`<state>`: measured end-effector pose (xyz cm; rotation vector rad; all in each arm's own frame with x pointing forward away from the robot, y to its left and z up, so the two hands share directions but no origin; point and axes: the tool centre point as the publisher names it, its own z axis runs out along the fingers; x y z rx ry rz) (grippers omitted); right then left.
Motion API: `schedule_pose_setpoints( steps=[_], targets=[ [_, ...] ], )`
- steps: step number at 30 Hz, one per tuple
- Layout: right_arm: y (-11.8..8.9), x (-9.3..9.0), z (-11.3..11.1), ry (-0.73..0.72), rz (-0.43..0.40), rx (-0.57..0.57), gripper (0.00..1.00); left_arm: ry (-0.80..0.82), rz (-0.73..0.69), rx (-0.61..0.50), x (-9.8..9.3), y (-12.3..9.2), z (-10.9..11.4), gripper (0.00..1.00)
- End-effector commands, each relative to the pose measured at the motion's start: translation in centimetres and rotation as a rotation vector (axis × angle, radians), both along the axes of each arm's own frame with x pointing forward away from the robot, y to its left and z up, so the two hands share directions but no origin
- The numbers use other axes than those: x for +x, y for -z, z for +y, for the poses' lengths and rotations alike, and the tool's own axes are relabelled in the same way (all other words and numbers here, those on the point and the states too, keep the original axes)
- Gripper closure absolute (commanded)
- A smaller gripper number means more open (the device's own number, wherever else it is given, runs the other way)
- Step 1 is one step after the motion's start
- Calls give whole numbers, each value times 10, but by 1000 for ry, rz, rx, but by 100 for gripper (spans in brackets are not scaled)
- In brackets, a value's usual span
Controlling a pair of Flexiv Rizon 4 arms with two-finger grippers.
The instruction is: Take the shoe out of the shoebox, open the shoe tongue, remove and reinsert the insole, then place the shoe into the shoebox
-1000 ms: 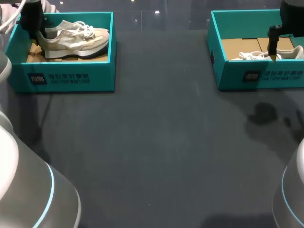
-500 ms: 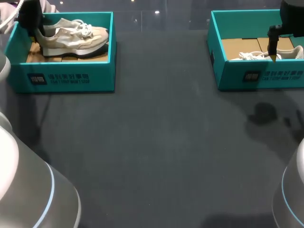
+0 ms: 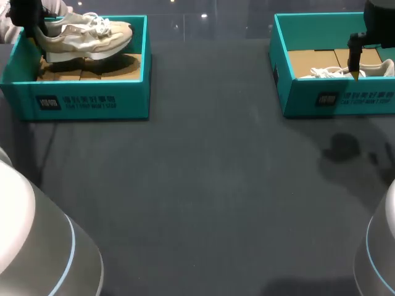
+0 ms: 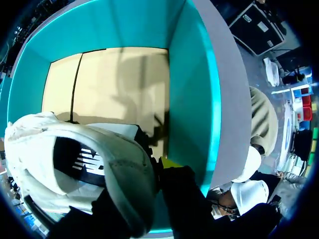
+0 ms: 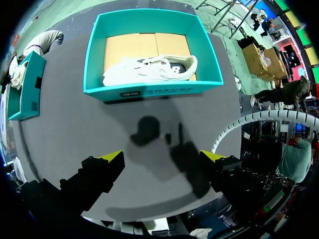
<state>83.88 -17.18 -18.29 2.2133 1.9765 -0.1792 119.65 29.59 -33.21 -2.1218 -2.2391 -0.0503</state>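
A beige sneaker [image 3: 86, 36] hangs tilted above the left teal shoebox [image 3: 86, 98], clear of its cardboard floor. My left gripper [image 3: 28, 21] is shut on its heel at the box's far left corner. In the left wrist view the sneaker's heel collar [image 4: 99, 164] is pinched at my left gripper [image 4: 152, 169]; one yellow fingertip [image 4: 169, 162] shows and the other is hidden by the shoe. A second white shoe [image 5: 149, 69] lies in the right teal shoebox [image 3: 336, 98]. My right gripper [image 5: 164, 157] stands open above the bare table in front of that box.
The two shoeboxes stand at the table's far left and far right corners. Dark tabletop [image 3: 203, 185] stretches between and in front of them. My right arm's finger [image 3: 355, 58] overlaps the right box's front wall in the head view.
My left gripper has risen and drawn back to the left with the sneaker, lifting it off the box floor. The right arm has not moved.
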Motion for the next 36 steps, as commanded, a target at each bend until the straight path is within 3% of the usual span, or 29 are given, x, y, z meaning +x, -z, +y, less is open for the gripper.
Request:
schedule_pose_setpoints(
  steps=[1,17,22,29,36],
  targets=[
    [0,0,0,1,0,-1,0,-1,-27,7,-16,-25,-1,100],
    [0,0,0,1,0,-1,0,-39,-59,31,-21,-74,3,100],
    [0,0,0,1,0,-1,0,-39,-61,30,-28,-99,8,100],
    [0,0,0,1,0,-1,0,-31,-67,24,-51,-142,14,100],
    [0,0,0,1,0,-1,0,-36,-77,59,-83,-165,11,100]
  ],
)
